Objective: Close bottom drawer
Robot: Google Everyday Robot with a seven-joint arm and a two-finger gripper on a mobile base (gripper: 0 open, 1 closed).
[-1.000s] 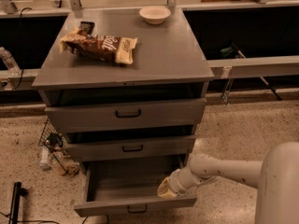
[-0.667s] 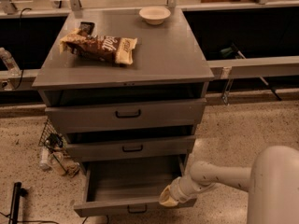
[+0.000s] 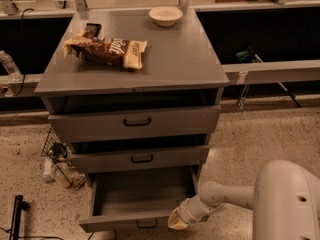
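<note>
Our pincer (image 3: 177,220) sits at the right front corner of the bottom drawer (image 3: 125,220), which stands pulled out at the cabinet's foot; we cannot tell whether its grip is open or shut. The snack bag (image 3: 107,51) on the worktop (image 3: 175,59) carries lettering we cannot read.

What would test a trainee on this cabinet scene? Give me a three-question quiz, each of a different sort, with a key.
1. True or false: the bottom drawer stands pulled out of the cabinet.
2. Fill in: on the cabinet top, behind the snack bag, sits a pale ____.
3. Where is the claw? A) at the left end of the bottom drawer's front B) at the right end of that front C) up on the cabinet top
Key: 1 true; 2 bowl; 3 B.
</note>
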